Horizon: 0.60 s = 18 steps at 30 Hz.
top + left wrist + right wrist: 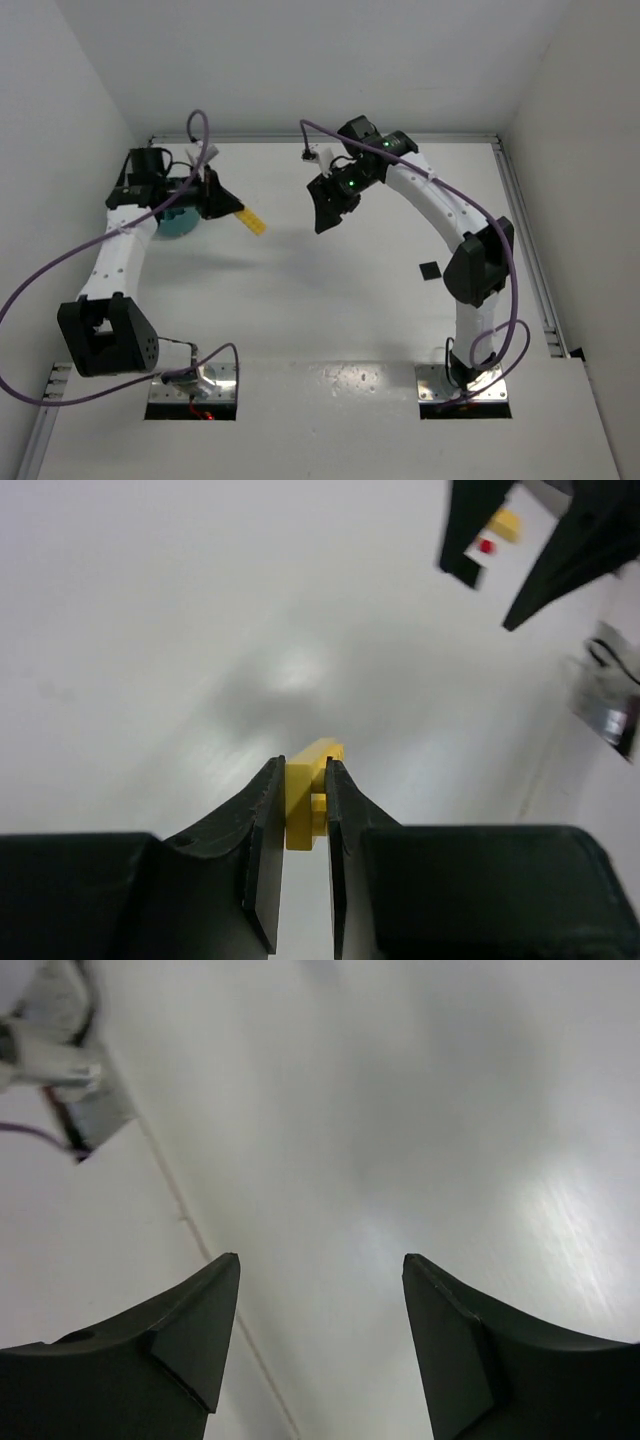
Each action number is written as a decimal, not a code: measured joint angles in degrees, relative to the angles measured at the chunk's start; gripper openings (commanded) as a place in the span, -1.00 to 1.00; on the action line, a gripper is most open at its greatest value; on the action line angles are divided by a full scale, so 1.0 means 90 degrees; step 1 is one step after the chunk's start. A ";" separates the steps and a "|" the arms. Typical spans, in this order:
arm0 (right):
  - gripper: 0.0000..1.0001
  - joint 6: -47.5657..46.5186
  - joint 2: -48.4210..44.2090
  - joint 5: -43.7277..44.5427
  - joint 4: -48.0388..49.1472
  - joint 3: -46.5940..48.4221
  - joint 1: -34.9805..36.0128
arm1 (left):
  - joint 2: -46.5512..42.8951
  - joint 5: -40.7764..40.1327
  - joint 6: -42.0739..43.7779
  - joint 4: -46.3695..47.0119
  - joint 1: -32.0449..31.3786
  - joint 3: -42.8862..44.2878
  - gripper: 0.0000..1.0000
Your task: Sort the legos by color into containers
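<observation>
Left fingers [262, 852] tight around yellow lego [299, 802]

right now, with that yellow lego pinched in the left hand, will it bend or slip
Probably stiff: the yellow lego juts straight out of the left hand with no sag. Likely light, being a small thin plastic piece. It might pivot or slip, since the smooth fingers pinch only its flat sides and part of it overhangs the tips.

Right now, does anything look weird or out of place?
One thing: a small black square lies alone on the table beside the right arm; I cannot tell what it is. Otherwise the left end effector grips a yellow brick, and the right end effector is open and empty.
</observation>
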 measured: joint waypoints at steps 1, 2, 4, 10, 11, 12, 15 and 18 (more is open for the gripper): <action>0.35 0.0061 -0.0015 0.0296 0.0080 -0.0049 -0.0034 | 0.0029 -0.0228 -0.0002 -0.0034 0.0185 0.0189 -1.00; 0.35 0.0117 -0.0015 0.0588 0.0143 -0.0068 -0.0070 | 0.0083 -0.0469 -0.0005 -0.0078 0.0408 0.0449 -1.00; 0.35 0.0199 0.0019 0.1115 0.0282 -0.0134 -0.0146 | 0.0287 -0.0920 -0.0007 -0.0109 0.0835 0.1039 -1.00; 0.35 0.0272 0.0104 0.1800 0.0561 -0.0525 -0.0306 | 0.1042 -0.2380 -0.0075 0.0153 0.1681 0.2200 -1.00; 0.35 0.0277 0.0131 0.1863 0.0590 -0.0578 -0.0311 | 0.1127 -0.2601 -0.0087 0.0189 0.1753 0.2261 -1.00; 0.35 0.0282 0.0155 0.1897 0.0595 -0.0600 -0.0313 | 0.1219 -0.2803 -0.0107 0.0221 0.1807 0.2324 -1.00; 0.35 0.0299 0.0202 0.1936 0.0629 -0.0600 -0.0338 | 0.1579 -0.3155 -0.0163 0.0270 0.1955 0.2557 -1.00; 0.35 0.0313 0.0202 0.1950 0.0648 -0.0607 -0.0352 | 0.1977 -0.3354 -0.0209 0.0333 0.2147 0.2696 -1.00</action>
